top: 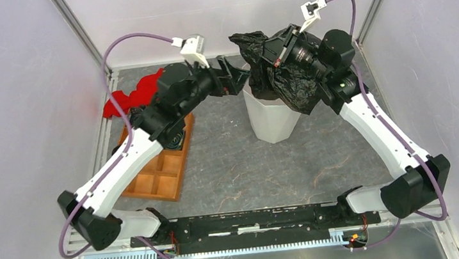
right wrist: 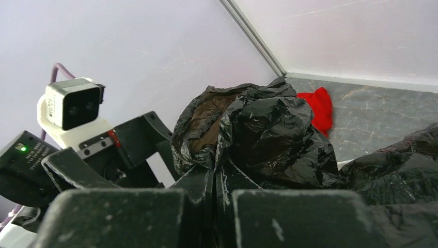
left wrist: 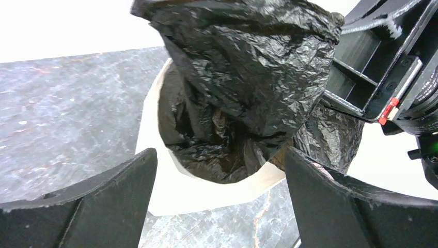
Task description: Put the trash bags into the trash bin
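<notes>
Trash bags [top: 288,83] drape over trash bin [top: 271,122], red cloth [top: 126,99] well left.

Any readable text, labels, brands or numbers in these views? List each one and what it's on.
Nothing legible in any view.
Small white print on the black housing beside its green light, in the right wrist view: too small and blurred to read.
No print shows on the trash bag, the trash bin or the orange tray.
</notes>
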